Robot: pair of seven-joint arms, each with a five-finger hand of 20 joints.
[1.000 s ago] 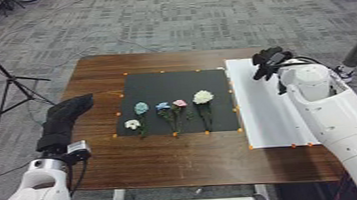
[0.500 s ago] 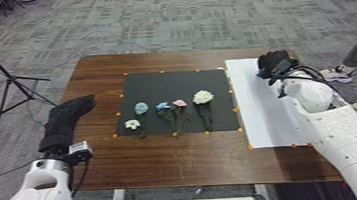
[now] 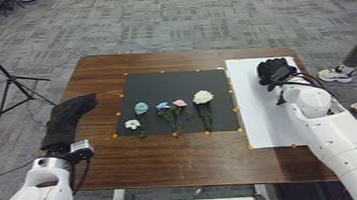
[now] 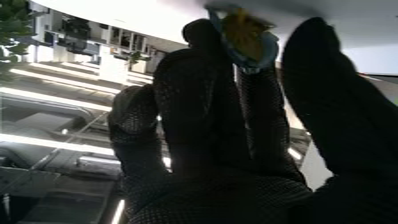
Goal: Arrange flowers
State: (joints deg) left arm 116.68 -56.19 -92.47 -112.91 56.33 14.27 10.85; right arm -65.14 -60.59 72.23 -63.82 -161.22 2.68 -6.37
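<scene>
The right hand (image 3: pixel 274 70) is over the white sheet (image 3: pixel 256 118), its arm hiding part of it, fingers almost straight, thumb apart; a blue-and-yellow thing (image 4: pixel 244 39) is at the fingertips (whether gripped, one cannot tell). On the desk (image 3: pixel 161 166), the black mat (image 3: pixel 169 83) beside the sheet bears five flowers (image 3: pixel 202 97), stems toward the robot. The left hand (image 3: pixel 67 114), fingers extended, is left of the mat; a tripod (image 3: pixel 12 78) stands beyond the desk's left edge.

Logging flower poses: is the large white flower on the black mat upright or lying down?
Lying down: in the head view, the large white flower stretches along the black mat, stem toward the robot.
</scene>
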